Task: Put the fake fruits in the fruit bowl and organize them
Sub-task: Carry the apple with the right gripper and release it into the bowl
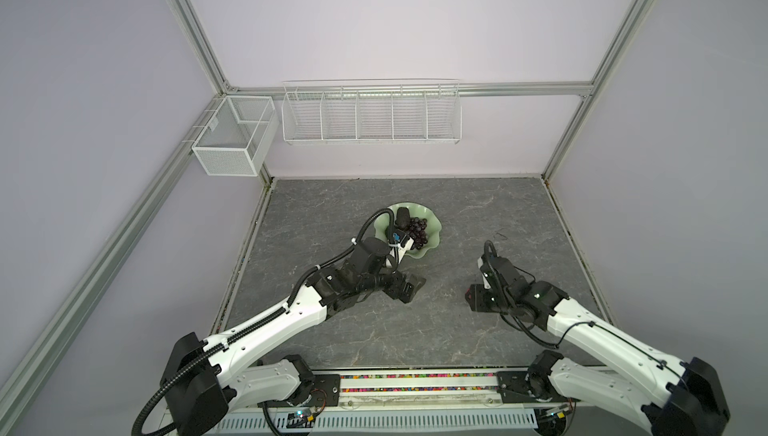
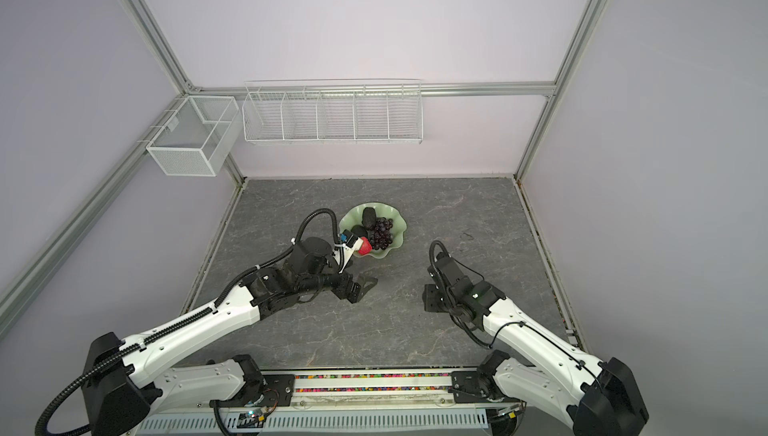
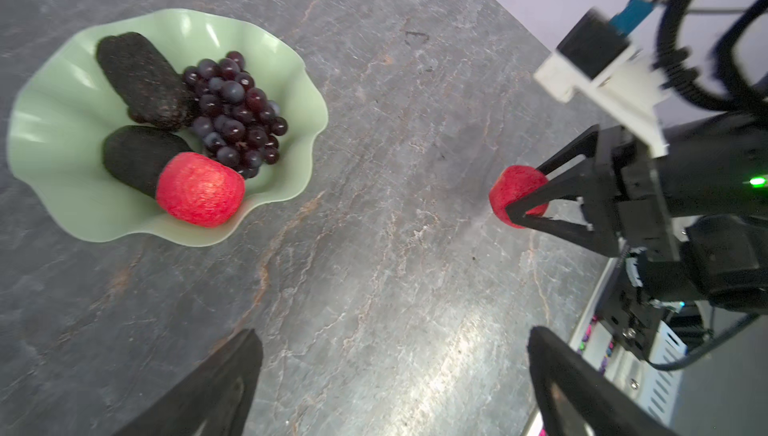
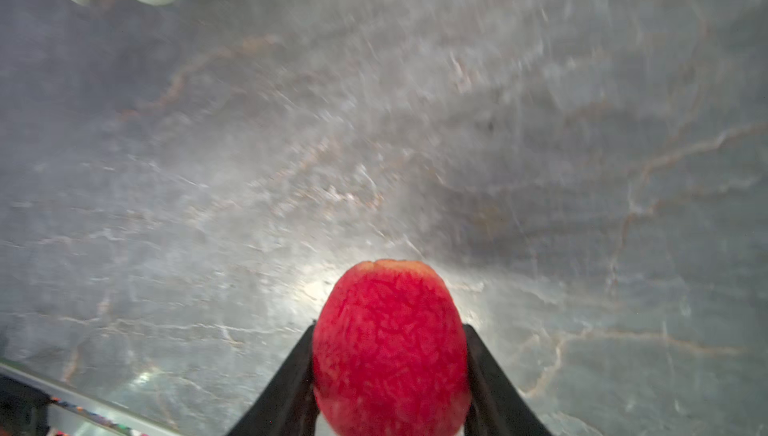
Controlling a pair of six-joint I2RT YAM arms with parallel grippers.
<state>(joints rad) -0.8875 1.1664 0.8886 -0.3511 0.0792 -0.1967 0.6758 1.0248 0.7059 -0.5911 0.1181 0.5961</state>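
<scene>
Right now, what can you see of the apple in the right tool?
The apple is small, round and bright red, with a rough, flecked, foam-like skin and a paler orange patch at its far end. The right tool is shut on it, one black finger pressing each side. It sits low over the grey marbled tabletop, well clear of the green bowl; whether it touches the tabletop cannot be told.

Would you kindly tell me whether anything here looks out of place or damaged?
Nothing looks damaged or spilled. The only stray is one red apple, gripped in the right claw, apart from the fruit bowl.
</scene>
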